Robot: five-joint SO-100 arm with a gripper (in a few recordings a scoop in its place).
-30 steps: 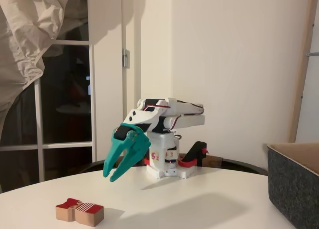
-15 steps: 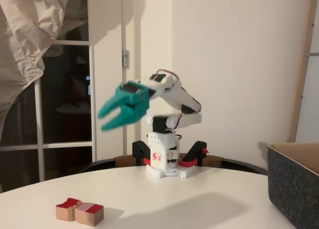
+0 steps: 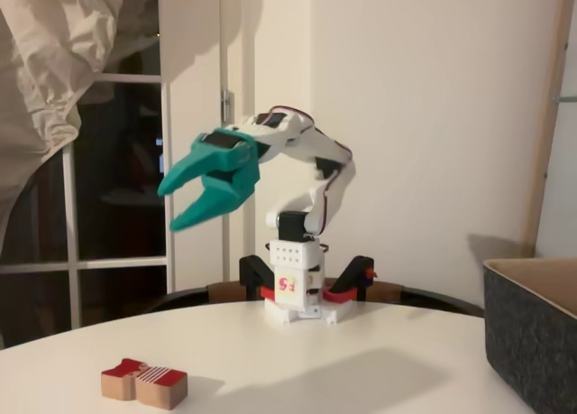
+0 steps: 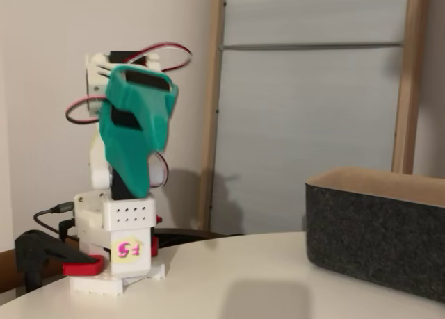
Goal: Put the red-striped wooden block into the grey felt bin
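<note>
White round counter [image 3: 379,360] under warm dim light. Cream wall [image 3: 433,116] behind. White-framed glazed door [image 3: 117,207], dark outside. Crumpled pale cloth [image 3: 45,71] hanging upper left. Light-wood frame [image 4: 407,83] around grey panel [image 4: 306,124].

My white round table [image 3: 379,360] carries my clamped white base [image 3: 297,301] at its far side, the red-striped wooden block [image 3: 144,383] lying flat near the front left, and the grey felt bin [image 3: 534,328] at the right edge.
</note>
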